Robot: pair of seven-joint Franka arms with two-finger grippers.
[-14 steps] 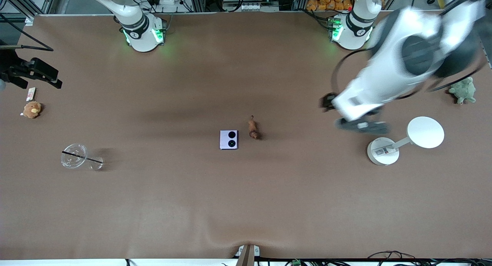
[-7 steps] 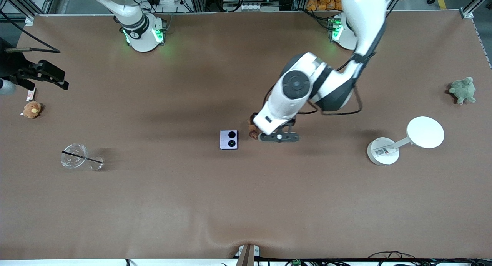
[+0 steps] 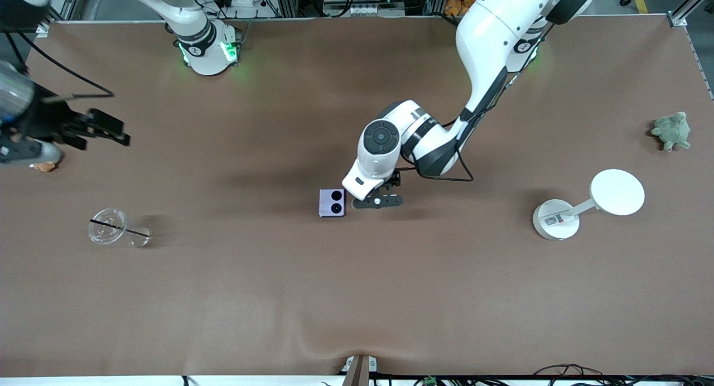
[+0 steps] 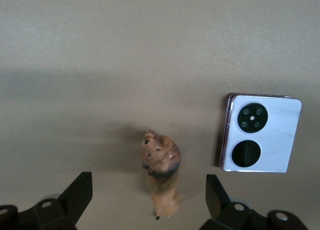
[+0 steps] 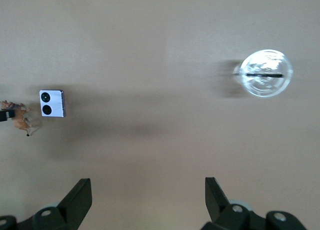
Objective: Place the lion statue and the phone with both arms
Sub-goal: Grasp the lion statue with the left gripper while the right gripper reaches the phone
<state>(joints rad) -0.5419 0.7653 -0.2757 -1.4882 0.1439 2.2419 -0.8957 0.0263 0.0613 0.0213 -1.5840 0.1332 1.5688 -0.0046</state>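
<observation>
We see the left gripper (image 3: 377, 201) at frame centre, wide open and empty, over the lion (image 4: 161, 172), whose long axis runs between the fingers (image 4: 80, 195). The phone (image 3: 332, 202) lies just beside it. The right gripper (image 3: 106, 130), open and empty, waits at upper left.

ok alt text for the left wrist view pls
The left claw, its two black fingers spread wide open, hangs over a tiny orange-brown lion statue with a darker head, which lies between them on the brown table. A nearly square lilac-white folded phone with two black camera circles lies beside the lion, not touching it.
</observation>
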